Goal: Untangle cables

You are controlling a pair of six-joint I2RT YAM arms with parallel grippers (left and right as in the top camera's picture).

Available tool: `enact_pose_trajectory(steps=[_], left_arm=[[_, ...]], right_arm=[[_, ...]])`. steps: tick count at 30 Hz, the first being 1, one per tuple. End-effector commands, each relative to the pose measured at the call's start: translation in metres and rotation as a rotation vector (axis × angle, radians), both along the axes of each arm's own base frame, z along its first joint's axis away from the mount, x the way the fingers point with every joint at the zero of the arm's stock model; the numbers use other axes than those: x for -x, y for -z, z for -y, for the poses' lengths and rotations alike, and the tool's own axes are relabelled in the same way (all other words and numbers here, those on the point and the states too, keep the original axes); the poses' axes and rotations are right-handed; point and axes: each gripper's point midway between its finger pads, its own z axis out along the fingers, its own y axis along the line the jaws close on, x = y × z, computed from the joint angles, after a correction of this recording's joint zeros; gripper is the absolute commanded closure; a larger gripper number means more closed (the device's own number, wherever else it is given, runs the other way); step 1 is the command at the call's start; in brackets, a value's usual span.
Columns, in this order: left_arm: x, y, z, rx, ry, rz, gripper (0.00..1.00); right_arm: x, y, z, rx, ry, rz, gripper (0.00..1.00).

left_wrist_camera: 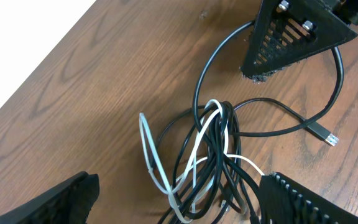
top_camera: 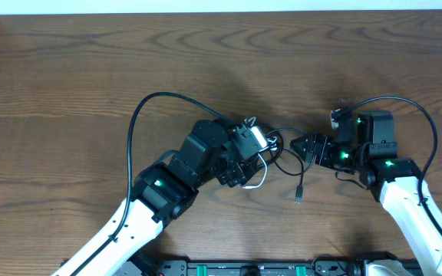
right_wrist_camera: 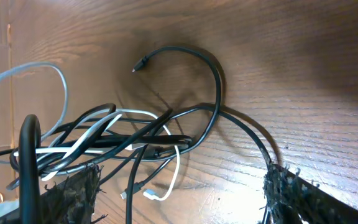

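Note:
The black cable (top_camera: 288,167) and the white cable (top_camera: 261,182) lie knotted together on the table between my two grippers. In the left wrist view the tangle of black cable (left_wrist_camera: 201,87) and white cable (left_wrist_camera: 146,146) lies between the wide-apart fingers of my left gripper (left_wrist_camera: 179,186), which is open around it. My left gripper (top_camera: 258,157) hovers over the tangle's left part. My right gripper (top_camera: 304,146) stands open just right of it. In the right wrist view my right gripper (right_wrist_camera: 180,180) spans a black loop (right_wrist_camera: 215,81) and a white plug end (right_wrist_camera: 151,194).
A black plug end (top_camera: 298,198) trails toward the front edge. The bare wooden table (top_camera: 90,84) stretches all round. The arms' own thicker black cables (top_camera: 140,115) arch over the left and right arms.

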Motion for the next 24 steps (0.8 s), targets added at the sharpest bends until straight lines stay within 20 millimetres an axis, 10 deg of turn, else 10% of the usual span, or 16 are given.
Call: enact_pose_trajectory(steps=[1, 12, 24], left_arm=[[-0.002, -0.006, 0.001, 0.009, -0.006, 0.007, 0.13], [-0.006, -0.010, 0.019, 0.065, 0.046, 0.017, 0.10], [-0.037, 0.043, 0.045, -0.029, 0.110, 0.033, 0.11]], right_arm=[[0.000, -0.001, 0.000, 0.006, -0.006, 0.007, 0.17], [0.000, -0.001, 0.000, 0.006, -0.006, 0.008, 0.16], [0.001, 0.000, 0.000, 0.006, -0.006, 0.005, 0.16]])
